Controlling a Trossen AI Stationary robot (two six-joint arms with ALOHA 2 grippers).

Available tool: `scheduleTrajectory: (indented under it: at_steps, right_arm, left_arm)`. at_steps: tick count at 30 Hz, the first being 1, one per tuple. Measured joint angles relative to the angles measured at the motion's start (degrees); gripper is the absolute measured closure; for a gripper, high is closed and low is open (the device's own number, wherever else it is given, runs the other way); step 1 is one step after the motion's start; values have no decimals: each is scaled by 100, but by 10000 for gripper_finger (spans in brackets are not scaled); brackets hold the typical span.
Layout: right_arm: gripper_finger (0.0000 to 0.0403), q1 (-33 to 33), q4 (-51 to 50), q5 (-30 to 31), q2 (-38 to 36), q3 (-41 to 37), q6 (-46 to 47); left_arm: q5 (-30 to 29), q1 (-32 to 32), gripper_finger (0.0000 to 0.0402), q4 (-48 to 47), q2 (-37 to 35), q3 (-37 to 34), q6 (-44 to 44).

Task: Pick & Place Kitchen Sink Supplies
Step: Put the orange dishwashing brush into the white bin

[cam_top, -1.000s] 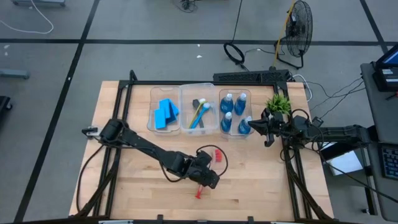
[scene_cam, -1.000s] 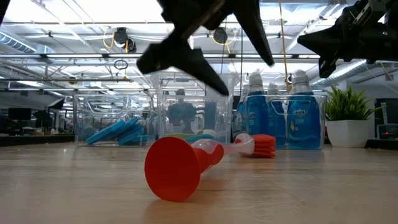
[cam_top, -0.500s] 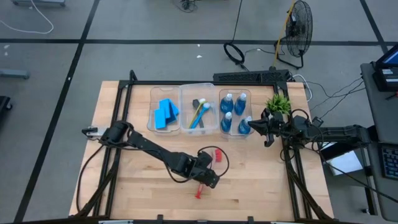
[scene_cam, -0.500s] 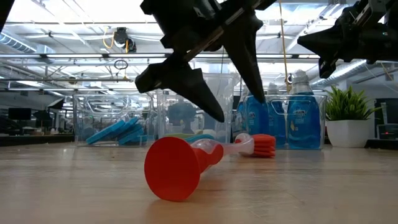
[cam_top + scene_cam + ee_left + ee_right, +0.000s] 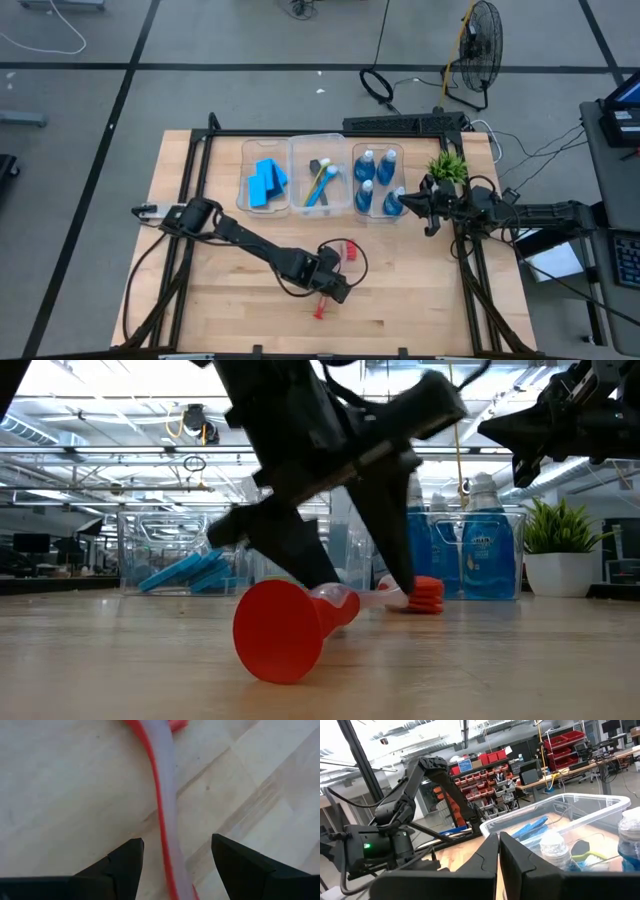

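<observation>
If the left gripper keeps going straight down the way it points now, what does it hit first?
Most likely the red brush: its handle lies on the table between the open fingers of the left gripper. The tabletop is right beneath it, though the remaining gap is hard to judge.

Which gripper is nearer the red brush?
Left. The left gripper straddles the red brush, fingers open. The right gripper hangs shut by the bottles.

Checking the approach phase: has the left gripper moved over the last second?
Yes. In the low view the left gripper has dropped toward the table; its open fingers now straddle the red brush, with the clear bins behind unchanged.
</observation>
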Motion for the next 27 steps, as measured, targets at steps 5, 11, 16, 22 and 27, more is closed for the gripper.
scheduleTrajectory:
  at_steps: [5,11,16,22,27]
  right_arm:
    - [399,0,-21,-2,11,2,0]
    - [399,0,-51,-2,20,0,0]
    - [399,0,-50,-2,18,0,0]
    - [399,0,-43,-2,18,0,0]
    - [399,0,-37,-2,18,0,2]
  left_arm:
    - [221,3,165,93,184,12,-245]
    - [285,5,172,37,218,22,-269]
    - [302,7,235,-11,226,13,-271]
    - [373,16,354,-20,239,7,-318]
    - [436,11,356,-3,244,7,-294]
